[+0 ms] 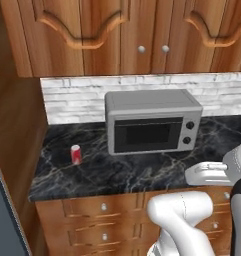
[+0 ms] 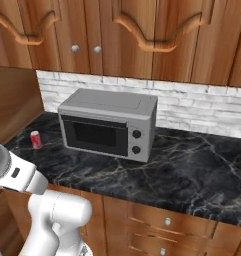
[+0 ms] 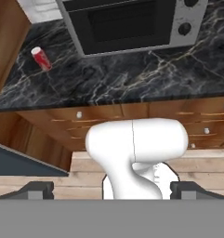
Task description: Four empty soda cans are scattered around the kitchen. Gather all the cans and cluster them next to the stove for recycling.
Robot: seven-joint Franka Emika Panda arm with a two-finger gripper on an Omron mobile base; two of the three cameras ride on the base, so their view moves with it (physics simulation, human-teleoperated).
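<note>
Soda can [image 3: 41, 58], red with a silvery top, stands upright on the black marble counter [image 3: 132, 79], well beyond the gripper [image 3: 112, 189], whose jaws are spread wide and hold nothing.

Stood alone on bare black counter [image 1: 142, 172], soda can [image 1: 76, 154] near the left end. Hemmed on the left by a wood side panel [image 1: 14, 145]; silver toaster oven [image 1: 152, 121] well apart to the right. Open room in front.

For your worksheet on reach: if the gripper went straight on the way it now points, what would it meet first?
Probably the robot's own white arm segment right ahead of the open gripper, before the counter; depth is unclear.
</note>
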